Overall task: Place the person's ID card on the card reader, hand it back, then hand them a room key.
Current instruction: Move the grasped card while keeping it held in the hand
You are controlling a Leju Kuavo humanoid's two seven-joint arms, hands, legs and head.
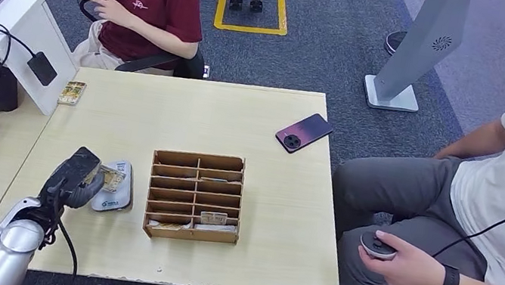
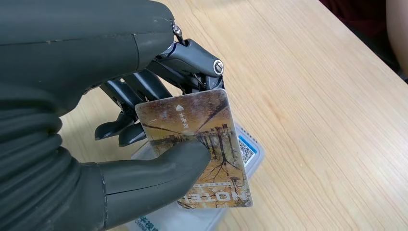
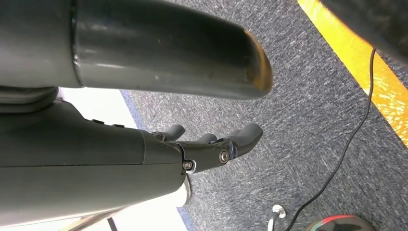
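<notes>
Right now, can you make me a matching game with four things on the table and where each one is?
Things:
1. ID card
2. purple phone
3. wooden organiser
4. card reader

Places:
A. lying near the table's far right corner
B. standing in the middle of the table
C. pinched in the left hand
D. lying flat under that hand, beside the organiser

Pairs: 1-C, 2-A, 3-B, 4-D
</notes>
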